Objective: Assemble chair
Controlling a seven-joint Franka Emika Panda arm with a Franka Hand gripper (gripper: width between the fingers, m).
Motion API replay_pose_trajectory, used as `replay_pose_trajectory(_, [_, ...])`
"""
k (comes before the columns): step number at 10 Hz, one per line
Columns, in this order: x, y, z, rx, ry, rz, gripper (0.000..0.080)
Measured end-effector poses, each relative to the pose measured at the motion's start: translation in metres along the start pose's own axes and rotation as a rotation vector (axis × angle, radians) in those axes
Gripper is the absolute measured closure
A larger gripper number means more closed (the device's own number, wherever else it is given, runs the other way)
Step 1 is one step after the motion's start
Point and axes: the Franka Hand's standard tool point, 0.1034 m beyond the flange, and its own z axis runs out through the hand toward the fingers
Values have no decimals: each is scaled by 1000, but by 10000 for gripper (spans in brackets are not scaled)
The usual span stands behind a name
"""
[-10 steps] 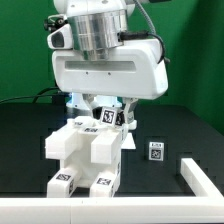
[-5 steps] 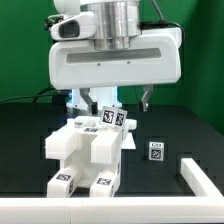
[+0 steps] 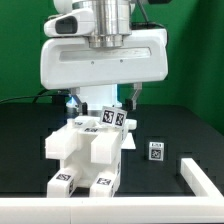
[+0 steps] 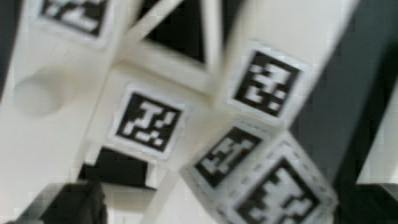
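Above the chair (image 3: 88, 150), the end effector (image 3: 104, 102) hangs wide open, holding nothing, likely ready to grab the top piece (image 3: 110, 118).

The fingers (image 3: 134, 97) hang over the chair (image 3: 88, 150) on the table (image 3: 25, 140).

We see the white housing (image 3: 105, 58) above the jaws shifted toward the exterior view's left, slightly higher than half a second ago.
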Motion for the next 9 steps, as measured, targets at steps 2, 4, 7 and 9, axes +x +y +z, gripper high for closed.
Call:
replay_pose_trajectory(2, [1, -3, 3, -30, 14, -174, 151])
replay_pose_trajectory(4, [0, -3, 5, -32, 1, -270, 151])
replay_pose_trajectory(7, [4, -9, 3, -30, 4, -242, 151])
replay_pose_trajectory(9, [1, -8, 9, -30, -4, -244, 151])
